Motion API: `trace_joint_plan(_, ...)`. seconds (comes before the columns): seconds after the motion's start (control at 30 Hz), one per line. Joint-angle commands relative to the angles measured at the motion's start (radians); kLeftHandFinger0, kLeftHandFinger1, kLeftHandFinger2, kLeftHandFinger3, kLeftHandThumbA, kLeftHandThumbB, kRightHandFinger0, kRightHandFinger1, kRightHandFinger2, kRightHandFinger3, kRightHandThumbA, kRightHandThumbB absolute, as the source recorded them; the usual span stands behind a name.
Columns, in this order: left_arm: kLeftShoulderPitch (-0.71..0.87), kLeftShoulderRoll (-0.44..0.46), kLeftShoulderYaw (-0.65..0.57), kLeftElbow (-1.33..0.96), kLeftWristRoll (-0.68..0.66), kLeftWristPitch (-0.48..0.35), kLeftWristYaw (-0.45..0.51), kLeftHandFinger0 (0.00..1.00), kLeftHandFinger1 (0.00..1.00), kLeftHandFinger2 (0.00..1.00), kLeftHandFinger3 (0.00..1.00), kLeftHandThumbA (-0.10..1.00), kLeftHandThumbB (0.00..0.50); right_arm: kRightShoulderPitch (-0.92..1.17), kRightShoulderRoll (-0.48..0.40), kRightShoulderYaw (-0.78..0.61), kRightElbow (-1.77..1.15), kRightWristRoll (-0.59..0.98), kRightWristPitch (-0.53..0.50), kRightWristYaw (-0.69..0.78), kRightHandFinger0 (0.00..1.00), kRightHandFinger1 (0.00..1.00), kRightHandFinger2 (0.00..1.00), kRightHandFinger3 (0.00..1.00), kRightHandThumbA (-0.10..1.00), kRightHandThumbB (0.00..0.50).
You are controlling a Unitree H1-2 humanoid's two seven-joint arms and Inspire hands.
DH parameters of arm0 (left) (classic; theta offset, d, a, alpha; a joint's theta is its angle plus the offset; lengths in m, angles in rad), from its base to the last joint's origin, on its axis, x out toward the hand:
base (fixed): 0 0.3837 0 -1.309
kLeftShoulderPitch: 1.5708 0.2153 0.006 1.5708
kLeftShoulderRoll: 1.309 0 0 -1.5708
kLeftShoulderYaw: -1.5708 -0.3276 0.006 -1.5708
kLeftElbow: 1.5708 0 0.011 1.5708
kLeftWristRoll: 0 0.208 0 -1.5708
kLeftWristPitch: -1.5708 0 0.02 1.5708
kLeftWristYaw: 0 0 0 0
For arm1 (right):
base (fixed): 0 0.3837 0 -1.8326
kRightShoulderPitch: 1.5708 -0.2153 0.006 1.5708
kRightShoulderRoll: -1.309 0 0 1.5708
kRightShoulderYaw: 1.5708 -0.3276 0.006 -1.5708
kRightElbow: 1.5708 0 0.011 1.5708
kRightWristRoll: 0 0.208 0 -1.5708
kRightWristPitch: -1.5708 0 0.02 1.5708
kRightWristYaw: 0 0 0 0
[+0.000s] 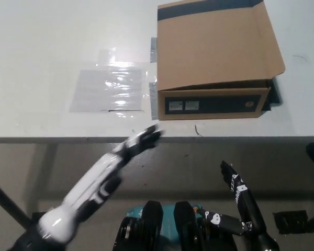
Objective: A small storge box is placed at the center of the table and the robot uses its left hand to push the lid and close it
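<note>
The fingers point(150, 134) of the white left hand point(138, 143) are straight and close together, and they hold nothing. The fingertips sit right at the front edge of the table point(42, 63), just above it in the picture. They are a little blurry. They do not touch the box. The white arm runs down from the hand to the lower left corner.

The brown storage box point(214, 57) stands on the table, up and to the right of that hand. Its lid point(217, 44) sits slightly open over the top. The dark front of the box faces the table edge. A see-through plastic sheet point(110, 90) lies flat on the table just left of the box.

The black right hand point(240, 201) rests low at the bottom right, under the table edge. Its fingers are close together and it holds nothing.
</note>
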Motion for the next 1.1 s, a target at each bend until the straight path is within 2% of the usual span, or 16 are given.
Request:
trace_joint_plan(0.0, 0.016, 0.025, 0.046, 0.118, 0.134, -0.165, 0.028, 1.0, 1.0, 1.0, 1.0, 1.0, 0.408, -0.016, 0.005, 0.008, -0.024, 0.008, -0.049, 0.009, 1.0, 1.0, 1.0, 1.0, 1.0, 0.373)
trace_joint_plan(0.07, 0.005, 0.028, 0.064, 0.237, 0.222, -0.24, 0.066, 1.0, 1.0, 1.0, 1.0, 1.0, 0.412, -0.016, 0.01, 0.008, -0.025, 0.01, -0.049, 0.01, 1.0, 1.0, 1.0, 1.0, 1.0, 0.368)
trace_joint_plan(0.17, -0.004, 0.023, 0.087, 0.351, 0.245, -0.288, 0.091, 1.0, 1.0, 1.0, 1.0, 1.0, 0.403, -0.022, 0.012, 0.007, -0.024, 0.017, -0.049, 0.013, 1.0, 1.0, 1.0, 1.0, 1.0, 0.364)
trace_joint_plan(0.2, -0.012, 0.026, 0.09, 0.413, 0.268, -0.315, 0.107, 1.0, 1.0, 1.0, 1.0, 1.0, 0.368, -0.022, 0.012, 0.006, -0.023, 0.019, -0.049, 0.012, 1.0, 1.0, 1.0, 1.0, 1.0, 0.365)
trace_joint_plan(0.27, -0.027, 0.028, 0.091, 0.468, 0.289, -0.338, 0.12, 1.0, 1.0, 1.0, 1.0, 1.0, 0.343, -0.026, 0.012, 0.002, -0.021, 0.021, -0.049, 0.01, 1.0, 1.0, 1.0, 1.0, 1.0, 0.37)
trace_joint_plan(0.3, -0.04, 0.03, 0.092, 0.538, 0.306, -0.362, 0.135, 1.0, 1.0, 1.0, 1.0, 1.0, 0.315, -0.021, 0.013, 0.001, -0.023, 0.014, -0.049, 0.0, 1.0, 1.0, 1.0, 1.0, 1.0, 0.374)
trace_joint_plan(0.33, -0.041, 0.029, 0.093, 0.547, 0.308, -0.369, 0.136, 1.0, 1.0, 1.0, 1.0, 1.0, 0.313, -0.02, 0.013, 0.001, -0.024, 0.014, -0.049, -0.001, 1.0, 1.0, 1.0, 1.0, 1.0, 0.374)
trace_joint_plan(0.37, -0.052, 0.031, 0.094, 0.591, 0.323, -0.38, 0.147, 1.0, 1.0, 1.0, 1.0, 1.0, 0.28, -0.019, 0.012, 0.004, -0.026, 0.01, -0.049, -0.002, 1.0, 1.0, 1.0, 1.0, 1.0, 0.371)
trace_joint_plan(0.47, -0.055, 0.025, 0.102, 0.615, 0.337, -0.382, 0.16, 1.0, 1.0, 1.0, 1.0, 1.0, 0.285, -0.019, 0.013, 0.006, -0.03, 0.008, -0.049, -0.005, 1.0, 1.0, 1.0, 1.0, 1.0, 0.363)
trace_joint_plan(0.7, -0.068, 0.02, 0.111, 0.677, 0.353, -0.395, 0.166, 1.0, 1.0, 1.0, 1.0, 1.0, 0.28, -0.029, 0.009, 0.005, -0.027, -0.001, -0.049, -0.014, 1.0, 1.0, 1.0, 1.0, 1.0, 0.378)
trace_joint_plan(0.93, -0.06, 0.011, 0.118, 0.658, 0.322, -0.375, 0.151, 1.0, 1.0, 1.0, 1.0, 1.0, 0.244, -0.038, 0.011, 0.0, -0.029, 0.01, -0.049, -0.01, 1.0, 1.0, 1.0, 1.0, 1.0, 0.375)
trace_joint_plan(1.07, -0.055, 0.009, 0.12, 0.645, 0.323, -0.363, 0.151, 1.0, 1.0, 1.0, 1.0, 1.0, 0.243, -0.04, 0.01, 0.0, -0.027, 0.014, -0.049, -0.006, 1.0, 1.0, 1.0, 1.0, 1.0, 0.373)
